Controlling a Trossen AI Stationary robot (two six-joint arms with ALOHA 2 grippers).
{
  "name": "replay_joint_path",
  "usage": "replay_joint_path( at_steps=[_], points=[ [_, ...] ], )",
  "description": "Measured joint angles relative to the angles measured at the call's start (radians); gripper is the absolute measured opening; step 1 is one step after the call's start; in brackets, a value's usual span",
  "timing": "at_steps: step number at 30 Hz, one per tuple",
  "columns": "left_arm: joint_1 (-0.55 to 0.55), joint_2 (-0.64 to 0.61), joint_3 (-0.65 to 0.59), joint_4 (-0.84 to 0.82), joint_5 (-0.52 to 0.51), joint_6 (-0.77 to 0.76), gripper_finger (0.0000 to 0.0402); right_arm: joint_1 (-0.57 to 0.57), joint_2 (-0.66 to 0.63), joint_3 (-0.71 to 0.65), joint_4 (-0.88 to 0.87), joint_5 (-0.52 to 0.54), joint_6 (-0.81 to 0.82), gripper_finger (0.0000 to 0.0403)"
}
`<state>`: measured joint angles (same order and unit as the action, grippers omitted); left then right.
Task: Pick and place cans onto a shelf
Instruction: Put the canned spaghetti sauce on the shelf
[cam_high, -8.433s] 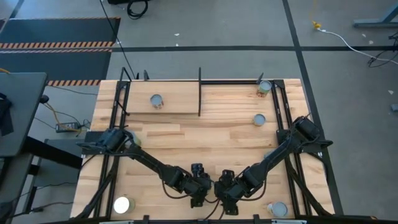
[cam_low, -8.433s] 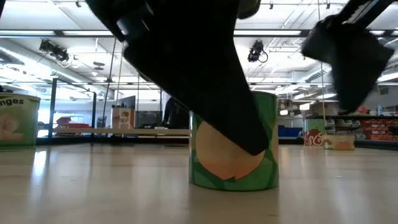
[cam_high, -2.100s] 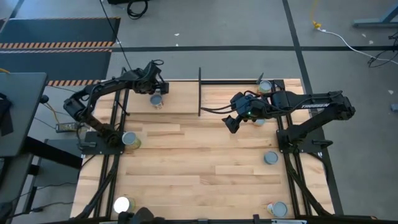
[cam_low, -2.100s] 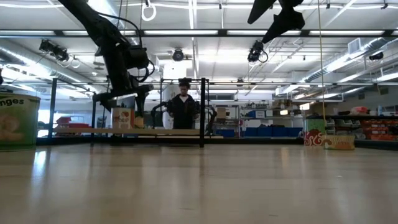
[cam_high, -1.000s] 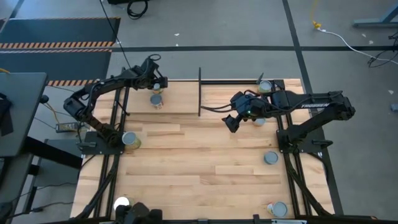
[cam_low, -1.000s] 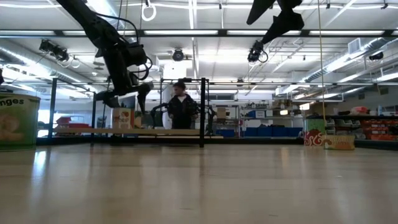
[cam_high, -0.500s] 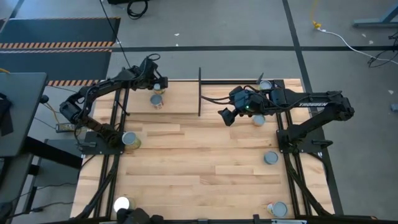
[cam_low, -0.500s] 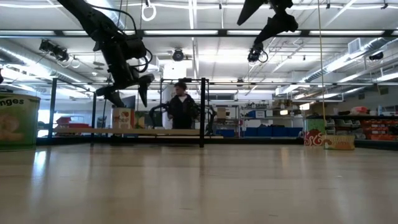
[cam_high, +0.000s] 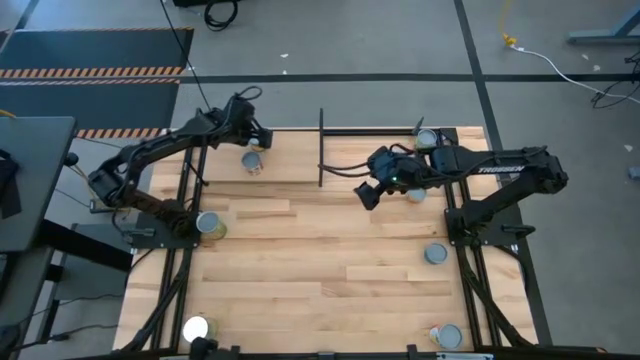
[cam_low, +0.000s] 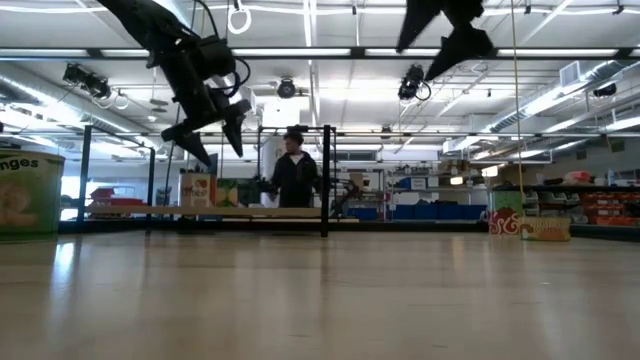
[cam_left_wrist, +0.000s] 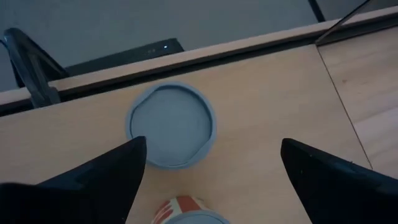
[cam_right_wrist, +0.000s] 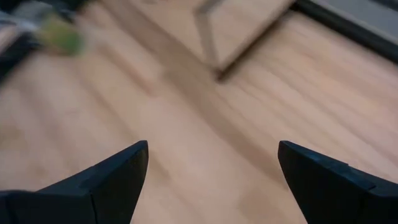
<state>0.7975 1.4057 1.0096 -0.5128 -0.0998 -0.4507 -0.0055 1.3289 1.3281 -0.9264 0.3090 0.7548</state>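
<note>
Pale wood, planked: the tabletop (cam_high: 320, 250), with the narrower raised shelf (cam_high: 290, 160) along its far left edge, fenced by thin black rods. Two cans stand on the shelf, one blue-grey lid (cam_left_wrist: 171, 124) plain in the left wrist view; a second lid edge with an orange label (cam_left_wrist: 186, 211) shows just nearer that camera, cut off. Left gripper (cam_high: 255, 135) hangs above the shelved cans, fingers spread wide and empty; it seems to be clear of a finished placement, and the sound course is to rise straight before swinging away, so no finger clips the cans or the rods. Right gripper (cam_high: 366, 194) hovers over bare boards mid-table, fingers parted, holding nothing; the can (cam_high: 414, 192) just beside its arm looks the likely pick, best taken squarely from above. Other cans: far right corner (cam_high: 427, 139), left edge (cam_high: 209, 224), right side (cam_high: 435, 254), near right (cam_high: 447, 336), and a white-glaring lid near left (cam_high: 194, 327). Right wrist view is blurred. Low view shows a person (cam_low: 293, 172) beyond the table.
</note>
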Motion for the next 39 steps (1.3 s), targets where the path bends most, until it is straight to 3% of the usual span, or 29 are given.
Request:
replay_joint_path(
  at_steps=[6,10,13,21,25,31,39],
  points=[
    [0.0,-0.045,0.0,0.016,0.003,-0.009,0.0375,-0.13,-0.015,0.0,-0.19,0.131,0.008,0.0365],
    [-0.029,-0.098,0.0,0.03,0.041,-0.067,0.0375,-0.28,-0.006,0.0,-0.23,0.251,0.084,0.0359],
    [-0.069,-0.145,0.0,0.039,0.046,-0.088,0.0375,-0.416,0.006,0.0,-0.218,0.274,0.081,0.0353],
    [-0.141,-0.215,0.0,0.035,-0.026,-0.163,0.0375,-0.748,0.091,-0.001,-0.163,0.24,-0.069,0.0348],
    [-0.145,-0.216,0.0,0.063,-0.043,-0.206,0.0375,-0.859,0.174,0.0,-0.088,0.104,-0.167,0.0348],
    [-0.144,-0.215,0.0,0.186,-0.054,-0.249,0.0375,-0.942,0.307,-0.001,-0.086,0.11,-0.129,0.0348],
    [-0.109,-0.215,0.0,0.223,-0.064,-0.115,0.0375,-0.961,0.394,-0.001,-0.118,-0.011,-0.095,0.0347]
  ],
)
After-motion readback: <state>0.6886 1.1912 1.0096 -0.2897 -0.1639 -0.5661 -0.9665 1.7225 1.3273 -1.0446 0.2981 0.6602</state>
